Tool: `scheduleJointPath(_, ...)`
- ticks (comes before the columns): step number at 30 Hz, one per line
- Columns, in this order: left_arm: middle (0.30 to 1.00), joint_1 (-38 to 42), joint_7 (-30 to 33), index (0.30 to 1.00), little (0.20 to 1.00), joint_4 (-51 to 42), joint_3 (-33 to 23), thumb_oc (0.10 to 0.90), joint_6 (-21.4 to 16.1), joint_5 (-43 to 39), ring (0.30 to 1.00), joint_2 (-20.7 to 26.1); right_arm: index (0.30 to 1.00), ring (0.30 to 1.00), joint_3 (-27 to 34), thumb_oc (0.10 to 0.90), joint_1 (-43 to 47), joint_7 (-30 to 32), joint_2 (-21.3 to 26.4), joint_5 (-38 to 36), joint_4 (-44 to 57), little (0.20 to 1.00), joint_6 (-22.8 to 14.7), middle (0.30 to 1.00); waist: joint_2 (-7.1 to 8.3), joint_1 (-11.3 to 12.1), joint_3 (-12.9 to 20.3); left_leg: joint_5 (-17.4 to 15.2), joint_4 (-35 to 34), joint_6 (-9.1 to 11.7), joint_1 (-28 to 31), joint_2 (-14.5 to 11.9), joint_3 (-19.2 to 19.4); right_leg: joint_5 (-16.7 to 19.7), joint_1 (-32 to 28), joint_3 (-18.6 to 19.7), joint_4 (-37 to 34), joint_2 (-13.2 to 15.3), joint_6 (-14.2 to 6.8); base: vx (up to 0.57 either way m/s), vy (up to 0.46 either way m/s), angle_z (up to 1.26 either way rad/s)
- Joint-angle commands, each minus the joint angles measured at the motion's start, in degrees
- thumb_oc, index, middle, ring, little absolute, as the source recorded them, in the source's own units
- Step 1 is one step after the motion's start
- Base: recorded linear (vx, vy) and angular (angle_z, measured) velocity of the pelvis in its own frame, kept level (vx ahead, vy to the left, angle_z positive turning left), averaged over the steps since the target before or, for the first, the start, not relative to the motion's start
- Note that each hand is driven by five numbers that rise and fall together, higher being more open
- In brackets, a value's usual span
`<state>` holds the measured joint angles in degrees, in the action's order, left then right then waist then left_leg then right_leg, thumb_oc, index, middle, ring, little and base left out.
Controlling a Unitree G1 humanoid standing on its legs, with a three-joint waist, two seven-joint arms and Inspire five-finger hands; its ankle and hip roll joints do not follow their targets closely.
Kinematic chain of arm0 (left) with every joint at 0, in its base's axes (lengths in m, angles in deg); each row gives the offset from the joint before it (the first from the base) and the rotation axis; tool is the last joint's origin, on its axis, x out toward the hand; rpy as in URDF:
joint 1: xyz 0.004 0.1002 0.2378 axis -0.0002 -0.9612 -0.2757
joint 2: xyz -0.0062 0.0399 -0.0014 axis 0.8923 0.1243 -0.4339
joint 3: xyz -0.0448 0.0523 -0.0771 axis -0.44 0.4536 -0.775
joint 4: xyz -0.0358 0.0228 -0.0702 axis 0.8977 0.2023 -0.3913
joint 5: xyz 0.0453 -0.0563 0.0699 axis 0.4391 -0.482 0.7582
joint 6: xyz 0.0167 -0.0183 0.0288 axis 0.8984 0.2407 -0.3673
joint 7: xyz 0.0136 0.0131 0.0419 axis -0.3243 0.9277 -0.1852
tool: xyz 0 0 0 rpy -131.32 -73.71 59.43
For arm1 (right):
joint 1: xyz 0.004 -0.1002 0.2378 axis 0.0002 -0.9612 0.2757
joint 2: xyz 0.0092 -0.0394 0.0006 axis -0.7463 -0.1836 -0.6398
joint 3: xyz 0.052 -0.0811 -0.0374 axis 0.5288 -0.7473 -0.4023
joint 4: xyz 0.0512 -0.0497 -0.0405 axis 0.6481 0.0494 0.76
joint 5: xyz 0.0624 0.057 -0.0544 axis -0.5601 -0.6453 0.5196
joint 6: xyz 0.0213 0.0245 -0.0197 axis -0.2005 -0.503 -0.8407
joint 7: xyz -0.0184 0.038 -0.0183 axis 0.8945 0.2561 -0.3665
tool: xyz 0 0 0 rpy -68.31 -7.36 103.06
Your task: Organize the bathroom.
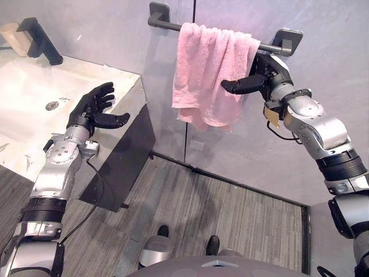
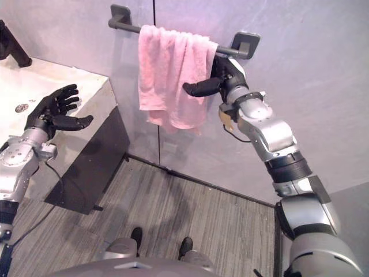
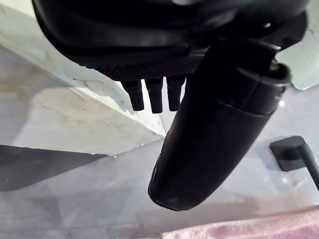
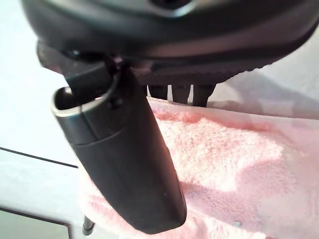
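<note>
Pink terry towel (image 1: 210, 75) is already hanging over dark wall bar (image 1: 167, 24), right hand (image 1: 262, 78) resting relaxed at its edge, left hand (image 1: 92, 107) hovering spread over white sink counter (image 1: 124, 81); straightening seemingly left.

I see the right hand (image 1: 262, 78) raised high, arm extended, thumb jutting sideways, fingers hidden. Left hand (image 1: 92, 108) held lower, forearm raised, fingers loosely spread, holding nothing.
</note>
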<state>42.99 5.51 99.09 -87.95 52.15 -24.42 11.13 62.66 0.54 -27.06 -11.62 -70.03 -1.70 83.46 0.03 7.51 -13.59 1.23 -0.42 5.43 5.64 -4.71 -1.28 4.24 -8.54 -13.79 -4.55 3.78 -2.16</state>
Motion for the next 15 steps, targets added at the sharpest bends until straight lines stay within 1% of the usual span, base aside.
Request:
scheduleJointPath(1, 0.9, 3.8, -1.4, 0.9, 0.9, -3.3, 1.8, 0.8, -6.2, 2.4, 0.9, 2.5, 0.9, 0.9, 3.5, 0.8, 5.4, 2.5, 2.4, 0.7, 4.0, 0.9, -4.6, 0.9, 0.32, -0.6, 10.2, 6.3, -2.4, 3.2, -7.9, -3.7, 1.6, -11.0, -3.5, 0.4, 5.9, 0.4, -1.9, 0.0, 0.0, 0.0)
scheduleJointPath(2, 0.9, 3.9, -2.7, 0.9, 0.9, -3.5, 2.1, 0.8, -6.3, 1.8, 0.9, 2.8, 0.9, 0.9, 3.5, 0.8, 4.8, 2.3, 2.5, 1.1, 4.4, 0.9, -4.3, 0.9, 0.24, -0.7, 10.2, 6.3, -2.4, 3.3, -7.8, -3.7, 1.8, -10.9, -3.6, 0.5, 5.8, 0.4, -1.9, 0.0, 0.0, 0.0)
scheduleJointPath(4, 0.9, 5.4, -5.0, 0.9, 0.9, -3.3, 3.3, 0.8, -5.3, 0.3, 0.9, 3.5, 0.9, 0.9, 3.3, 0.8, 3.9, 1.9, 2.0, 1.7, 4.3, 0.9, -4.1, 0.9, -0.13, -1.2, 10.2, 6.3, -2.3, 3.3, -7.5, -3.9, 2.2, -10.8, -3.8, 0.7, 5.8, 0.4, -2.0, 0.0, 0.0, 0.0)
scheduleJointPath(5, 0.9, 5.5, -5.1, 0.9, 0.9, -3.3, 3.3, 0.8, -5.3, 0.3, 0.9, 3.6, 0.9, 0.9, 3.3, 0.8, 3.9, 1.9, 2.0, 1.7, 4.3, 0.9, -4.1, 0.9, -0.12, -1.1, 10.1, 6.3, -2.3, 3.3, -7.5, -3.9, 2.2, -10.8, -3.8, 0.7, 5.8, 0.4, -2.0, 0.0, 0.0, 0.0)
scheduleJointPath(6, 0.9, 6.2, -6.6, 0.9, 0.9, -3.2, 3.8, 0.8, -5.4, 0.8, 0.9, 3.9, 0.9, 0.9, 3.3, 0.8, 3.7, 1.6, 2.0, 1.8, 3.9, 0.9, -4.1, 0.9, -0.32, -1.4, 10.1, 6.4, -2.3, 3.4, -7.4, -4.0, 2.4, -10.7, -3.9, 0.8, 5.7, 0.4, -2.0, 0.0, 0.0, 0.0)
scheduleJointPath(8, 0.9, 7.6, -9.0, 0.9, 0.9, -2.6, 5.0, 0.8, -5.1, -1.1, 0.9, 4.8, 0.9, 0.9, 2.9, 0.8, 3.6, 1.4, 1.8, 1.8, 3.4, 0.9, -4.2, 0.9, -0.62, -1.6, 10.0, 6.7, -2.3, 3.6, -7.2, -4.2, 2.5, -10.6, -4.0, 1.0, 5.6, 0.4, -2.1, 0.0, 0.0, 0.0)
scheduleJointPath(9, 0.9, 9.0, -9.4, 0.9, 0.9, -1.5, 5.5, 0.8, -4.2, -2.3, 0.9, 5.8, 0.9, 0.9, 2.4, 0.8, 4.0, 1.1, 1.8, 1.6, 2.8, 0.9, -4.0, 0.9, -0.95, -1.8, 10.0, 7.2, -2.2, 3.7, -7.1, -4.4, 2.5, -10.6, -4.1, 1.2, 5.7, 0.3, -2.0, 0.0, 0.0, 0.0)
scheduleJointPath(10, 0.9, 9.8, -9.6, 0.9, 0.9, -0.2, 6.0, 0.8, -4.2, -3.6, 0.9, 6.1, 0.9, 0.9, 2.1, 0.8, 4.2, 0.9, 1.9, 1.5, 2.5, 0.9, -4.1, 0.9, -1.12, -2.0, 10.0, 7.2, -2.2, 3.7, -7.1, -4.4, 2.6, -10.6, -4.0, 1.3, 5.8, 0.2, -2.0, 0.0, 0.0, 0.0)
scheduleJointPath(12, 0.9, 11.8, -10.5, 0.9, 0.9, 1.9, 7.1, 0.8, -5.6, -6.0, 0.9, 6.5, 0.9, 0.9, 1.5, 0.8, 4.7, 0.4, 1.8, 1.3, 1.5, 0.9, -4.3, 0.9, -1.4, -2.3, 9.9, 7.3, -2.2, 3.8, -6.9, -4.6, 2.8, -10.7, -4.0, 1.5, 6.0, 0.1, -1.9, 0.0, 0.0, 0.0)
scheduleJointPath(15, 0.9, 12.7, -10.2, 0.9, 0.9, 2.9, 7.2, 0.8, -5.2, -6.9, 0.9, 6.4, 0.9, 0.9, 1.2, 0.8, 4.8, 0.2, 1.7, 1.4, 0.9, 0.9, -4.3, 0.9, -1.51, -2.4, 9.9, 7.6, -2.2, 3.9, -7.0, -4.7, 2.8, -10.7, -4.0, 1.7, 5.9, 0.0, -1.9, 0.0, 0.0, 0.0)
